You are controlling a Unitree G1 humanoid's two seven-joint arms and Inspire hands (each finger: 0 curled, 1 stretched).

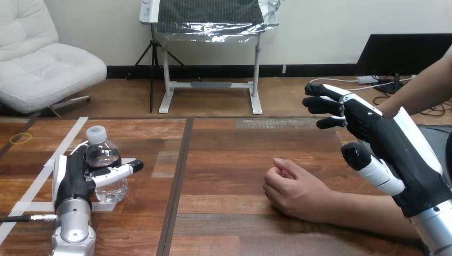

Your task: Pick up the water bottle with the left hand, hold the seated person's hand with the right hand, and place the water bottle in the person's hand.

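Our left hand (74,178) closing round the clear, white-capped plastic water bottle (105,160), standing at the wooden table's (229,160) left | our right hand (373,133) spread above the person's hand (293,189), apart | we judge lift, hand-hold and handover all remain.

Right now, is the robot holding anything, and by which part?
The left hand is still closing around the water bottle's middle, not yet gripping it, thumb across the front. The right hand is open and holds nothing.
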